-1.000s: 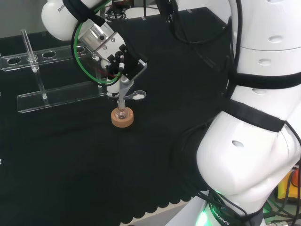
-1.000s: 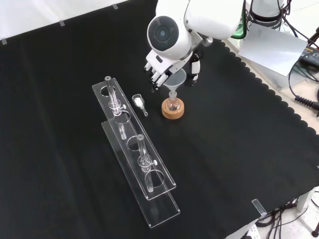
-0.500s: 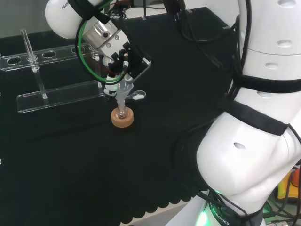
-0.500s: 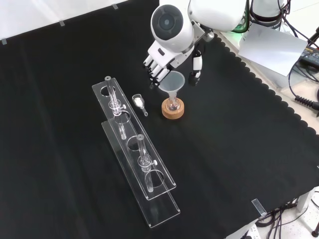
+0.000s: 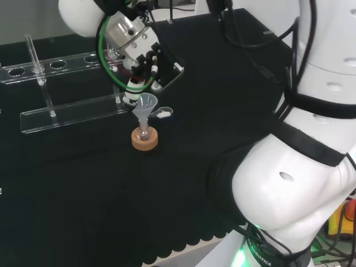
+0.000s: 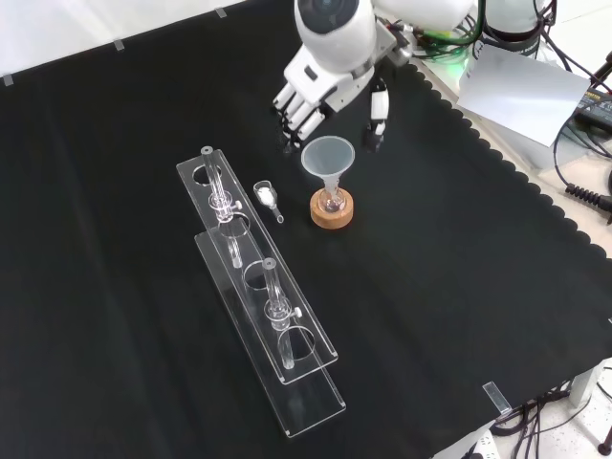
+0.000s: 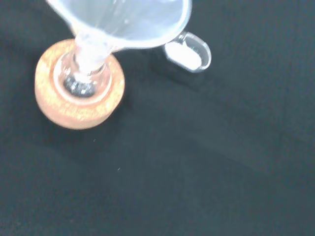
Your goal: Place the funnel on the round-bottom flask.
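A clear funnel [image 6: 328,157] [image 5: 146,104] [image 7: 123,22] stands upright with its stem in the neck of a small round-bottom flask [image 6: 332,202] [image 5: 144,133] [image 7: 83,83]. The flask rests in a cork ring stand [image 6: 332,212] [image 5: 144,140] [image 7: 78,105]. My hand [image 6: 320,91] [image 5: 146,67] hovers above and behind the funnel, apart from it, with fingers straight and the thumb spread away. Nothing is in the hand.
A small clear scoop with white powder [image 6: 265,198] [image 5: 163,114] [image 7: 187,52] lies beside the cork stand. A clear acrylic test-tube rack [image 6: 258,296] [image 5: 67,114] with glass tubes stands left of the flask in both views. Black cloth stretches open on the front view's right.
The hand has let go of the funnel and risen away from it, fingers straightening. The funnel stays standing in the flask's neck.
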{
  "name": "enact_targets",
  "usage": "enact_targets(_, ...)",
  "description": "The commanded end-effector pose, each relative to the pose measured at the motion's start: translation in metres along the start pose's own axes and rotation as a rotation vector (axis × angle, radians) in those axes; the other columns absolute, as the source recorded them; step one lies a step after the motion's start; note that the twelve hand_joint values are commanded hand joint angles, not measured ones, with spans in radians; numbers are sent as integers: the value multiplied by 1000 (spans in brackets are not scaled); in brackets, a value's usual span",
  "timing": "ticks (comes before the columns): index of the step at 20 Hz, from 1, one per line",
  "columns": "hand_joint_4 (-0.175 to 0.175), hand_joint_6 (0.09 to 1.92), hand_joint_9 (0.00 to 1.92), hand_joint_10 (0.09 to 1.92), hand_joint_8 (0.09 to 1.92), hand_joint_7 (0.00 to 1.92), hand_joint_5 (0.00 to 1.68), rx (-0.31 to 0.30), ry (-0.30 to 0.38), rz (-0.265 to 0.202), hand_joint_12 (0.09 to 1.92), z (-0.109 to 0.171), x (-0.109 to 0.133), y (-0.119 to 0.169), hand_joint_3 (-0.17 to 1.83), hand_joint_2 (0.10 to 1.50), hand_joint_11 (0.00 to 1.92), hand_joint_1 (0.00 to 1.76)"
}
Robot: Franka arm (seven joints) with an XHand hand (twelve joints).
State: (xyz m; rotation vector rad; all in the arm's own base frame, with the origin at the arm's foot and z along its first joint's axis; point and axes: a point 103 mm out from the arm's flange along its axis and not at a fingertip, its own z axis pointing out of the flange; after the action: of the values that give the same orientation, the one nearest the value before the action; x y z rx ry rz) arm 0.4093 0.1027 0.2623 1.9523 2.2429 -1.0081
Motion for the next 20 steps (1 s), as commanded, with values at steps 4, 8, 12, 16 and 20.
enact_targets(4, -56, 87, 483, 661, 714, 224, 363, -130, 206, 24, 1393, 3, -59, -19, 333, 767, 250, 568)
enact_targets(8, -53, 87, 539, 645, 711, 304, 447, -153, 247, 42, 1370, 14, -81, -20, 347, 772, 297, 624)
enact_targets(12, -53, 87, 574, 620, 701, 345, 477, -136, 284, 67, 1359, 26, -101, -16, 369, 770, 316, 659)
enact_targets(16, -53, 87, 583, 614, 698, 354, 486, -131, 310, 78, 1358, 32, -115, -12, 378, 769, 320, 673)
enact_targets(20, -54, 87, 592, 602, 696, 356, 491, -128, 329, 80, 1353, 36, -121, -6, 398, 761, 325, 679)
